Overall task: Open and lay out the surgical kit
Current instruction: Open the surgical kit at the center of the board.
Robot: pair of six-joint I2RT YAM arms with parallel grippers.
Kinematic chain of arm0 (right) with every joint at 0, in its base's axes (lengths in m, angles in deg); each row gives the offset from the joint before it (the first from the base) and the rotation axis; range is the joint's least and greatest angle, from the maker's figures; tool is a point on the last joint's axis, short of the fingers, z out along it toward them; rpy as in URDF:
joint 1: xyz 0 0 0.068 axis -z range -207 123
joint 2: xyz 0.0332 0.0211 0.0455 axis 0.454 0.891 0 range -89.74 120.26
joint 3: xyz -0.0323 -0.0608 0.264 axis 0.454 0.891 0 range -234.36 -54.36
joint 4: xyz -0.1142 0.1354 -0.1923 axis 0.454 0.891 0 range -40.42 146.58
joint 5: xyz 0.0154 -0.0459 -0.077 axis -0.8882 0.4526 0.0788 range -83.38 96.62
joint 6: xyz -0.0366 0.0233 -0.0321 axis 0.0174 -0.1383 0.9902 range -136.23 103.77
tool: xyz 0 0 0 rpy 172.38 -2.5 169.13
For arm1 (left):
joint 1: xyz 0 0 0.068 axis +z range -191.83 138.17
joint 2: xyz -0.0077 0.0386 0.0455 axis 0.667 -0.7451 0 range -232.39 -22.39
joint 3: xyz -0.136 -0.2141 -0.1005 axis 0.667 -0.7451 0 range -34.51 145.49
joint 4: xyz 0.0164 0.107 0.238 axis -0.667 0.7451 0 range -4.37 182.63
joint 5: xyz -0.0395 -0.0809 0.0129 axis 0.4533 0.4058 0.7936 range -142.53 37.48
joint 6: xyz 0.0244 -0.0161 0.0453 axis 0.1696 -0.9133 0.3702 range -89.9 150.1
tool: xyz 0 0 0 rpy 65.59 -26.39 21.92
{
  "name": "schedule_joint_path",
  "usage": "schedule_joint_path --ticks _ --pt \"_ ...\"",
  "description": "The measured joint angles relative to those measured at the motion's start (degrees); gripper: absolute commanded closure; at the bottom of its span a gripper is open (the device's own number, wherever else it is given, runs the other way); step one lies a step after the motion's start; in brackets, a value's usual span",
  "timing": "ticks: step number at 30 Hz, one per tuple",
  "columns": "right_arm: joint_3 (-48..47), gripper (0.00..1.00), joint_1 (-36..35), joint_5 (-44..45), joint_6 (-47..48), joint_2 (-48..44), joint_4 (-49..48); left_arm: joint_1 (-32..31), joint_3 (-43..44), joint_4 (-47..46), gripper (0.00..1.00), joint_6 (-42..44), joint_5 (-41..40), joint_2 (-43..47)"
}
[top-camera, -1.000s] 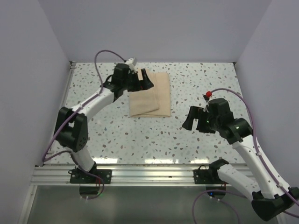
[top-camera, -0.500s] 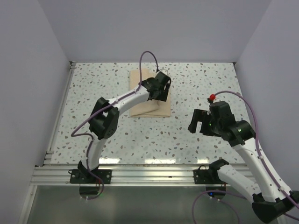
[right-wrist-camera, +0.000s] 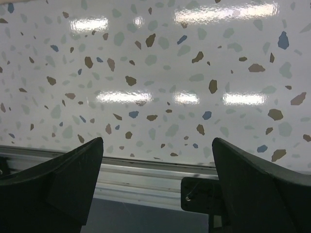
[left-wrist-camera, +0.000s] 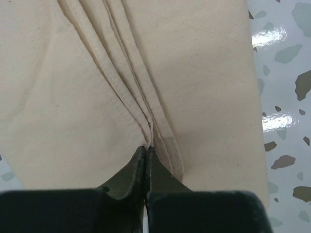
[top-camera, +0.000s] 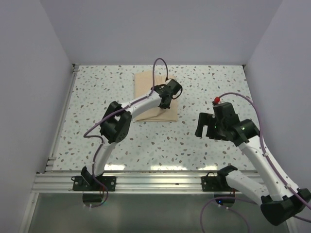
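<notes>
Your left gripper [left-wrist-camera: 146,151] has swung across the cloth bundle [left-wrist-camera: 194,73], now pressed together at its layered edge; nothing's unfolded yet. Your right gripper [right-wrist-camera: 155,145] hangs spread apart.

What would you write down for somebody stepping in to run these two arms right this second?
Left gripper: jaws shut, pinching the stacked fold edges of the cloth wrap.
Right gripper: jaws open, holding nothing, hovering over bare table to the right of the wrap.
Wrap: a folded bundle at the table's far middle; no tray or instruments show.
Done: a fold is grasped, nothing opened yet.
Left to do: probably pull the folds open, spread the sheet and lay out whatever is inside.
</notes>
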Motion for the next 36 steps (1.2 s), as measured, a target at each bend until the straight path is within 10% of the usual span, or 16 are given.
schedule_joint_path --ticks 9,12,16,27,36 --pt "-12.7 0.08 0.0 -2.1 3.8 14.3 -2.1 6.9 -9.8 -0.6 1.00 -1.5 -0.8 17.4" --pt "-20.8 0.08 -0.3 -5.0 4.6 23.6 -4.9 15.7 -17.9 -2.1 0.01 -1.8 -1.5 30.4" --pt "-31.7 0.08 -2.7 -6.7 4.8 36.3 -6.6 26.3 -27.8 -4.3 0.00 -3.3 -4.0 41.7" --pt "-74.1 0.12 -17.7 -5.9 4.9 77.0 -3.2 27.2 -47.2 -6.0 0.00 -1.6 3.9 44.1" --pt "-78.2 0.32 -19.8 0.7 1.3 91.0 1.6 29.7 -47.3 -8.1 0.03 0.0 6.4 42.8"
